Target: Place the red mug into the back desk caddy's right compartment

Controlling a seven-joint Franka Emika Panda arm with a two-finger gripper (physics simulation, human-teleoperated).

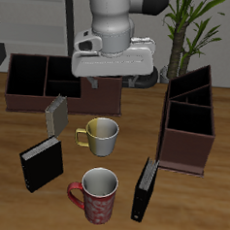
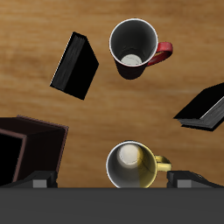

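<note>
The red mug [image 1: 97, 195] with white speckles stands upright near the table's front edge; it also shows in the wrist view [image 2: 133, 50], handle out to one side. The back desk caddy [image 1: 30, 103], long and low, lies at the table's back. Its large square end section [image 1: 25, 75] is black inside and holds nothing. My gripper [image 1: 106, 86] hangs open and empty above the caddy's other end, hiding that part. It is well behind the red mug and high off the table. In the wrist view only the gripper's finger bases [image 2: 39, 181] show, wide apart.
A cream-yellow mug [image 1: 101, 135] [image 2: 131, 166] stands between gripper and red mug. Black books stand on either side of the red mug [image 1: 41, 163] [image 1: 144, 189]. A small grey book [image 1: 57, 113] leans by the back caddy. The taller angled caddy [image 1: 189, 122] and a plant [image 1: 191, 25] stand opposite.
</note>
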